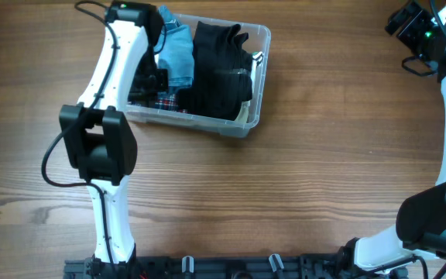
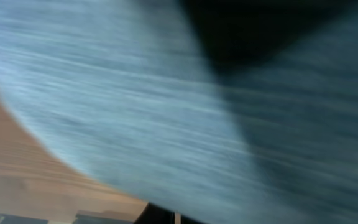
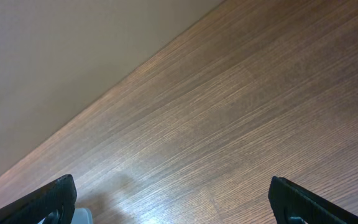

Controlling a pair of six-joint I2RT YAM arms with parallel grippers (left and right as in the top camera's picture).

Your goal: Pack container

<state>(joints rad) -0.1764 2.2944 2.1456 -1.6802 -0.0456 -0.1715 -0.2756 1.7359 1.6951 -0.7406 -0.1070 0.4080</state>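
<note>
The clear plastic container [image 1: 263,54] is set on the bench [image 1: 324,155] toward the far left, lying at a slight angle. A black garment [image 1: 219,70] is packed into its right half, bunched and reaching up to the rim. A light blue garment [image 1: 178,54] is seen beside it in the left half, and a scrap of checked cloth [image 1: 165,101] is seen at the near wall. The left hand [image 1: 147,81] is lowered into the left end of the container, largely covered by its own arm. Its wrist view is blurred and filled with blue fabric, and the hand is closed. The right hand [image 3: 179,199] is held well apart from the container, over bare wood at the far right corner. Its fingers [image 3: 48,200] are spread wide and nothing is gripped.
</note>
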